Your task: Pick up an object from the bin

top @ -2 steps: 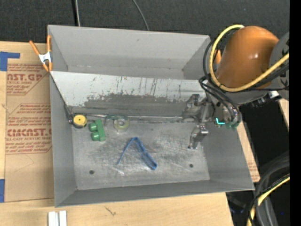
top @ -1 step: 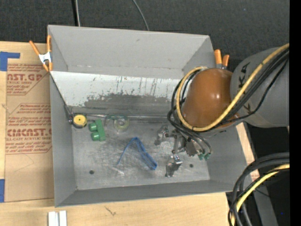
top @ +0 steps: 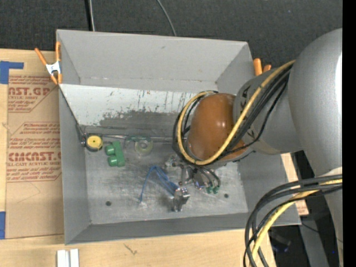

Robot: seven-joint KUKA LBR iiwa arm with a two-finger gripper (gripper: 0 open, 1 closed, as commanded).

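Grey metal bin [top: 72,193], scratched across its floor, holds a few small loose things. The arm comes in from the right of the camera view. Its orange cover [top: 212,125], ringed by yellow-and-black cables [top: 182,128], hangs over the right half of the floor.

Below the cover, the gripper [top: 181,191] reaches down to the floor near the front wall. Its tip is a tangle of bright metal from this angle, and it cannot be told whether the gripper is spread or pressed together. Nothing can be made out gripped in it.

The nearest thing is a blue strip [top: 158,177], lying flat and slanted just left of the gripper. Its lower right end is close beside the metal tip, and a thin blue tail trails off toward the front left. Whether the strip touches the gripper cannot be told. A small dark green piece [top: 212,189] lies just to the gripper's right, clear of the cover's edge.

The other things lie well apart from the gripper, along the left of the floor near the back wall:
- A yellow round piece [top: 93,143] lies farthest left.
- A green block [top: 115,154] lies just beside it.
- A clear round piece [top: 143,145] lies between the block and the orange cover.
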